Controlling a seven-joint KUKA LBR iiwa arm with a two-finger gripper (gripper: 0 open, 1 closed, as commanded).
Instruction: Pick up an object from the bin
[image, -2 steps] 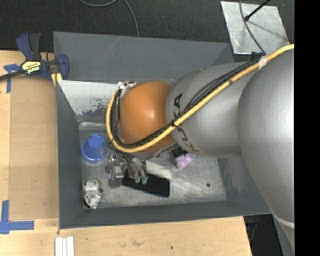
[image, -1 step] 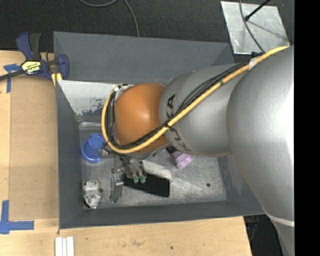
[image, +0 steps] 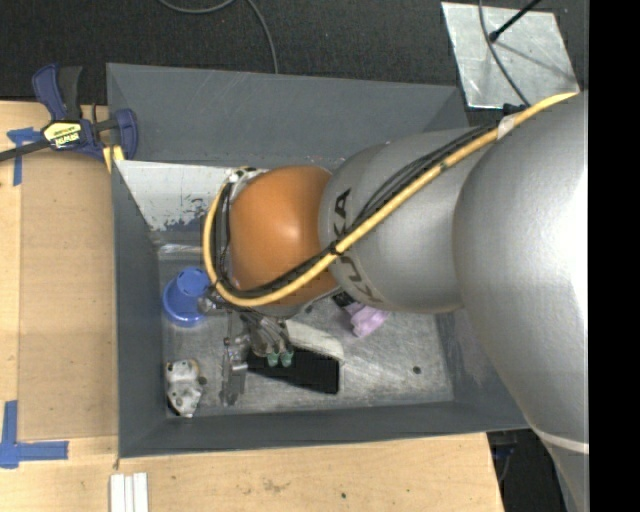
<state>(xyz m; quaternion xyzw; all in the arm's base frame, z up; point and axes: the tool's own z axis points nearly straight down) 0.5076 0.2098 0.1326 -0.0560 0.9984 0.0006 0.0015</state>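
Reaching in from 3 o'clock, the silver arm (image: 470, 230) covers much of the grey bin (image: 136, 330), and its rounded orange cover (image: 270, 235) hangs over the middle of the floor. Below that cover the gripper (image: 233, 385) stands at about 7 o'clock on the floor, its tip low over the metal. From this angle I cannot tell whether it is set wide or narrow, and nothing can be seen held in it.

Two things flank it. At its 3 o'clock, just beside it, lies a black block (image: 300, 372). It is flat, oblong and matt with squared corners, and it lies a little askew, one end toward the gripper and the other toward 4 o'clock. It lies at 6 o'clock on the floor, close to the wall there. At the gripper's 9 o'clock, near but apart, sits a whitish lump (image: 183, 387). It is small, knobbly and pale grey-white with darker spots, tucked into the 8 o'clock corner.

Five loose things can be counted on the floor that shows: one black block, one whitish lump, one blue cup, one lilac piece and one whitish oblong piece just behind the black block. The blue cup (image: 185, 297) is round and stands at 10 o'clock by the 9 o'clock wall, well apart from the gripper. The lilac piece (image: 367, 320) is small and blocky. It lies toward 3 o'clock from the floor's middle, at the arm's edge and partly hidden by it.
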